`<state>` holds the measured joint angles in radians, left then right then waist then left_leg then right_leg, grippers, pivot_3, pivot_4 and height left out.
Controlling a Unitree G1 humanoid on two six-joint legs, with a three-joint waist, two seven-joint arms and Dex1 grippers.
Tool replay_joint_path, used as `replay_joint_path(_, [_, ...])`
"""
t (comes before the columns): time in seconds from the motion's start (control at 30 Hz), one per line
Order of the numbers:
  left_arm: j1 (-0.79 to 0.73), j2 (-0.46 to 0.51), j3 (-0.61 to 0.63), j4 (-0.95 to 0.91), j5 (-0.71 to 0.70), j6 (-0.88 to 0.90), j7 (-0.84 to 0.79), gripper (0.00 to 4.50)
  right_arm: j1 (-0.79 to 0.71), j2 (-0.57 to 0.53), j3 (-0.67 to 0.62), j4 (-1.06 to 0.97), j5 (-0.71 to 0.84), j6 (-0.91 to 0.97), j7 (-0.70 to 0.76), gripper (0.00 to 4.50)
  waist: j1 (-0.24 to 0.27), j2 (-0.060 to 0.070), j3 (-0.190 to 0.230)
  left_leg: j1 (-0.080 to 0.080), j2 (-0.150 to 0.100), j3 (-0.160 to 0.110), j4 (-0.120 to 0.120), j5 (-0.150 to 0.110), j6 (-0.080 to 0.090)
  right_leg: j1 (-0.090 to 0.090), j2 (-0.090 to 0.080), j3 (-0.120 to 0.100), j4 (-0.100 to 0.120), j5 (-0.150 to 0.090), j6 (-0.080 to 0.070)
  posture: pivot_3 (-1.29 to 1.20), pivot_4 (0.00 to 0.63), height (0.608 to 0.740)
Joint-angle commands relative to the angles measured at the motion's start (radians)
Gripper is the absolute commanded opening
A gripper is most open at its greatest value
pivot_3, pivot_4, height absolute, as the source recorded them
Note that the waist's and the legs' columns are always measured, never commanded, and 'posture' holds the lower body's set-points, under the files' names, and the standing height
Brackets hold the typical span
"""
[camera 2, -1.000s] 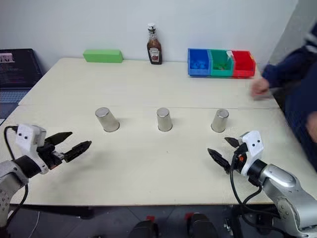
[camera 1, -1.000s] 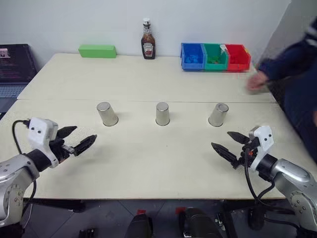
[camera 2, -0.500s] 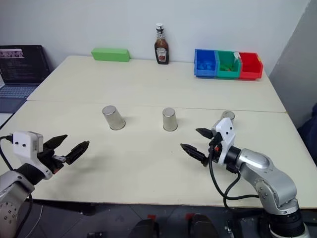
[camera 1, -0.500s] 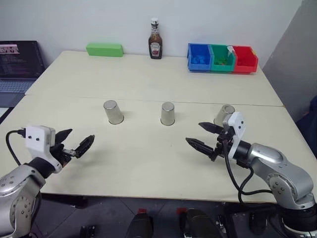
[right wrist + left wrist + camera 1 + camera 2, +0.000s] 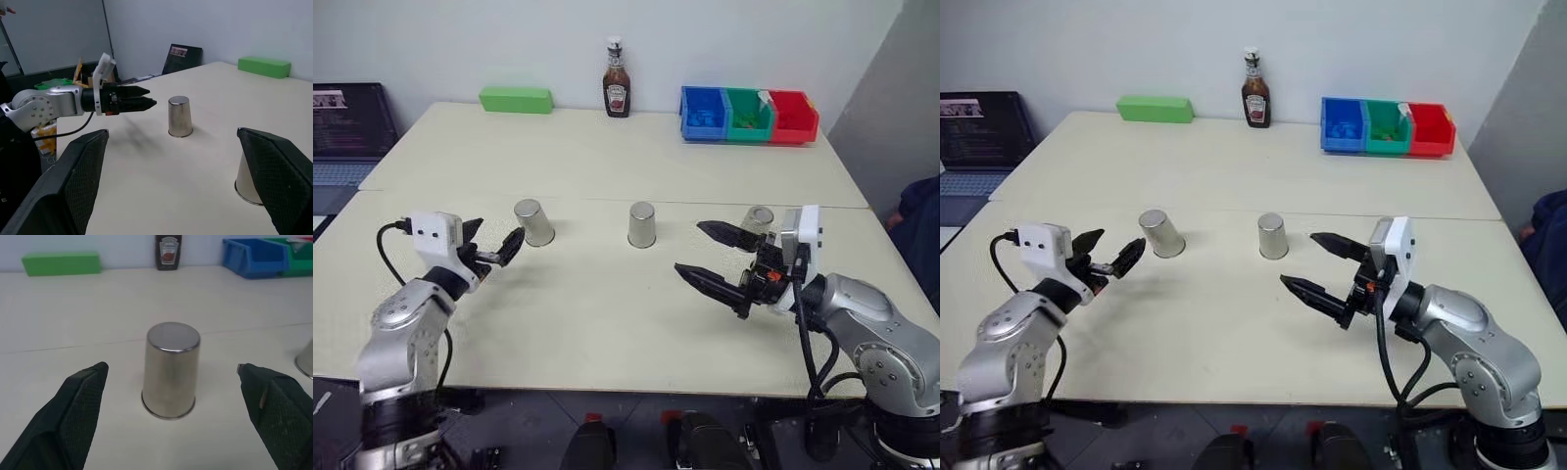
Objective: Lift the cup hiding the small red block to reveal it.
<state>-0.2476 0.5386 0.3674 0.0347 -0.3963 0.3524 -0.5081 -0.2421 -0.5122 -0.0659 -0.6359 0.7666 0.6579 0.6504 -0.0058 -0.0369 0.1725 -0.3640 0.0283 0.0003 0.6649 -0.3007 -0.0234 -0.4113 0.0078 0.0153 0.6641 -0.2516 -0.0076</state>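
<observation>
Jaws, left gripper (image 5: 495, 253): two black fingers spread wide and level, empty, aimed at the left-hand cup; in the left wrist view that cup stands centred in the gap, apart from both fingertips, so the approach reads as lined up for a side grasp.

Jaws, right gripper (image 5: 1324, 267): two black fingers spread wide, empty, raised above the tabletop and pointing toward the middle of the row, held open.

Cup, left-hand (image 5: 170, 370): small shiny silver metal tumbler, slightly tapered, standing upside down with mouth flat on the tabletop. Inverted presumably to conceal; likely the one chosen for lifting.

Cup, middle (image 5: 641, 224): identical silver tumbler, inverted, just in front of the seam running across the tabletop, well apart from both grippers.

Cup, right-hand (image 5: 758, 219): identical tumbler, inverted, partly behind the right gripper.

Small red block: hidden; judged to lie under one of the three cups, which one cannot be told.

Tabletop (image 5: 607, 323): pale cream, two joined boards.

Far edge items: flat green rectangular box (image 5: 516, 99) toward the far left corner; brown sauce bottle (image 5: 615, 68) at mid-edge; blue, green and red plastic storage bins (image 5: 749, 113) in a row toward the far right corner. All set back, clear of the working row.
</observation>
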Motion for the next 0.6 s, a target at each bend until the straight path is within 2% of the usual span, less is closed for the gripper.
replay_joint_path(0.03, [-0.048, -0.009, -0.024, 0.063, 0.023, -0.069, -0.014, 4.5, 0.002, -0.013, -0.03, -0.026, 0.002, -0.028, -0.011, 4.47, 0.001, 0.0, 0.0, 0.0, 0.0, 0.0, 0.0, 0.0, 0.0, 0.0, 0.0, 0.0, 0.0, 0.0, 0.0, 0.0, 0.15, 0.74])
replay_joint_path(0.6, [-0.326, -0.06, -0.111, 0.585, 0.125, -0.342, -0.059, 4.5, 0.085, -0.05, -0.012, 0.023, -0.057, -0.095, 0.035, 4.47, 0.003, 0.0, 0.0, 0.0, 0.0, 0.0, 0.0, 0.0, 0.0, 0.0, 0.0, -0.001, 0.0, 0.0, 0.0, 0.0, 0.15, 0.74])
